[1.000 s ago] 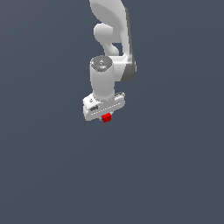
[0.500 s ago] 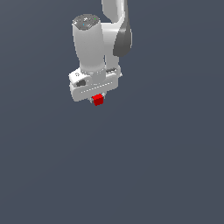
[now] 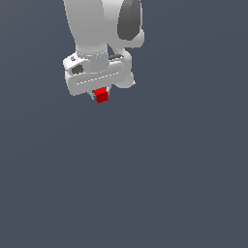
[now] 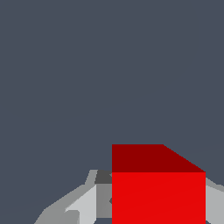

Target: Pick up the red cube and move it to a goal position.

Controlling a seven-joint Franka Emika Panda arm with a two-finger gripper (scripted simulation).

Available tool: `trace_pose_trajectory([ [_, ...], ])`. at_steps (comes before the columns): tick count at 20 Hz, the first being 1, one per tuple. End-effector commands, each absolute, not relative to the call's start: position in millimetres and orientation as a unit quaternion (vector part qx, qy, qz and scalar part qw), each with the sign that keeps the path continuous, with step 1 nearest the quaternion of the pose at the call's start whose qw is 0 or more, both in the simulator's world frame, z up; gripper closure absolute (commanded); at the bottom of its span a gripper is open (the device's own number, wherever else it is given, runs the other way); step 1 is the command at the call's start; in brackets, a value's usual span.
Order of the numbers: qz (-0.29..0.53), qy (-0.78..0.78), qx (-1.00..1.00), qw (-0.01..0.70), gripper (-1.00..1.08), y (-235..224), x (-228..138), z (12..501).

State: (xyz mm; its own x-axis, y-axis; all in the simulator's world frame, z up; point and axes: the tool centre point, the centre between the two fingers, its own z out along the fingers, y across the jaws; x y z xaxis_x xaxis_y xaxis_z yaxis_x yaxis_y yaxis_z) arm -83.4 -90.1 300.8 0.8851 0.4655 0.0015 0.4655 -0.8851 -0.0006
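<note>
Red cube (image 3: 100,95) sits in the upper-left part of the exterior frame, tucked directly under the white gripper (image 3: 99,94), with only its lower part poking out below the hand's wide body. We read it as lying right between the fingers rather than off to either side of them. In the wrist view the red cube (image 4: 158,192) fills the lower right of the frame, with a pale grey finger (image 4: 85,205) flush against one side face and a sliver of the other finger at the far edge. So we note the fingers drawn narrow, clamped on the cube. The cube is plain-faced with no long axis; its faces run square to the fingers.

No goal marker shows in either frame, so we cannot say which way the carry must go.

Arm pose: the wrist hangs nearly vertical from the top of the exterior frame, hand pointing down, cube clear of any visible surface.
</note>
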Motion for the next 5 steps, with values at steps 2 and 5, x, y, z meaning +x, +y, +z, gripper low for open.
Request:
trace_pose_trajectory([
  [2,0.000,-0.240,-0.971,0.001,1.08,-93.8,-85.7,311.0],
  [5,0.000,-0.240,-0.971,0.000,1.08,-94.7,-86.1,313.5],
])
